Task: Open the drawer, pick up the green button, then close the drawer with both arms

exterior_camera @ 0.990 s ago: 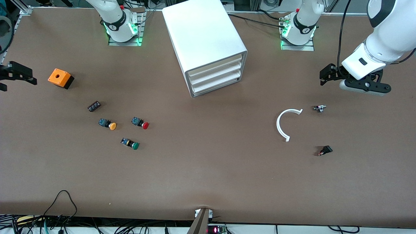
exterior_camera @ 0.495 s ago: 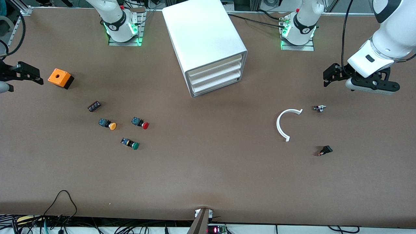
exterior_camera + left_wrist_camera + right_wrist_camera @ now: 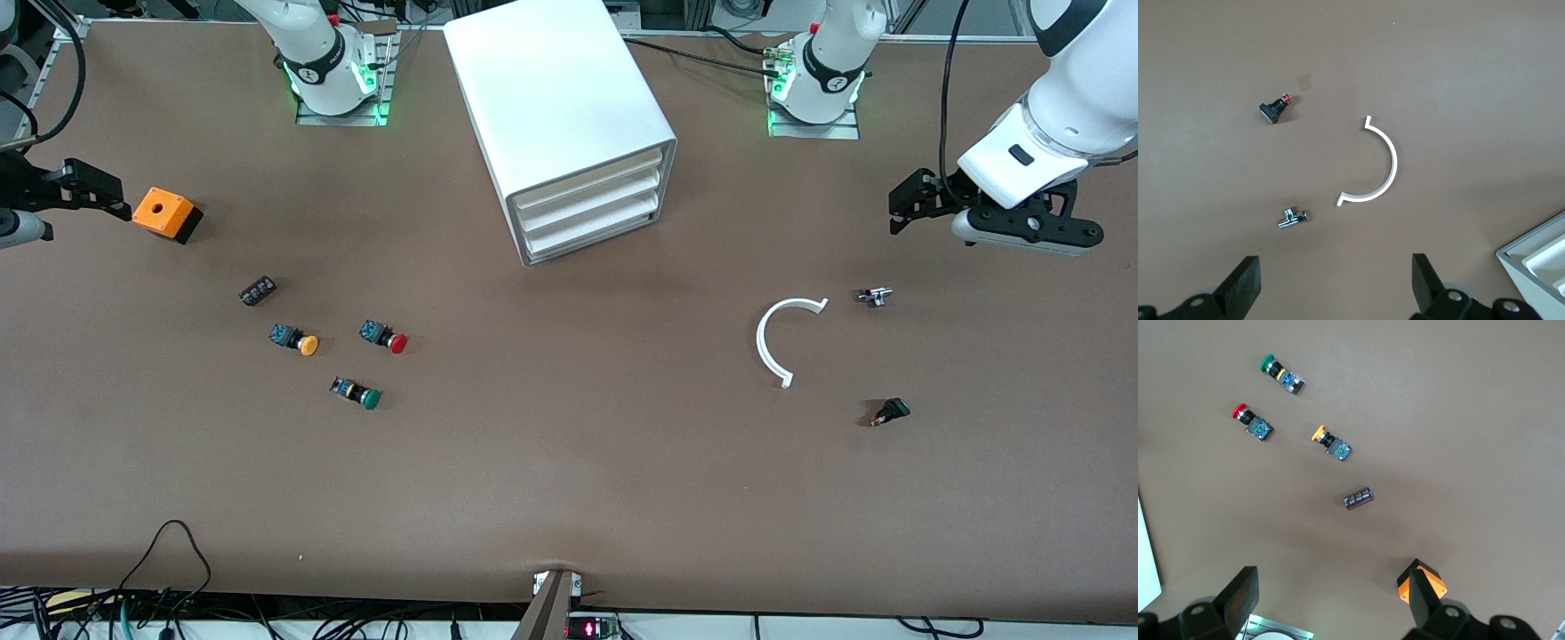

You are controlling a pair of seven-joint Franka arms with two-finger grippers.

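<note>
The white cabinet [image 3: 569,107] stands at the table's middle, between the arm bases. All three drawers are shut, and the lowest drawer [image 3: 591,235] shows only its front. The green-capped button [image 3: 357,394] lies on the table toward the right arm's end; it also shows in the right wrist view [image 3: 1280,373]. My left gripper [image 3: 907,204] is open and empty over bare table at the left arm's end; its wrist view [image 3: 1335,287] shows its jaws wide apart. My right gripper [image 3: 102,187] is open and empty beside the orange box; its wrist view [image 3: 1331,597] shows the same.
An orange box [image 3: 164,213], a small black part [image 3: 258,291], an orange-capped button [image 3: 295,340] and a red-capped button [image 3: 384,338] lie near the green one. A white C-shaped ring [image 3: 772,342], a small metal part [image 3: 874,296] and a black part [image 3: 889,412] lie toward the left arm's end.
My right gripper has moved in over the table toward the orange box. My left gripper has drifted slightly toward the left arm's end. Nothing on the table has moved.
</note>
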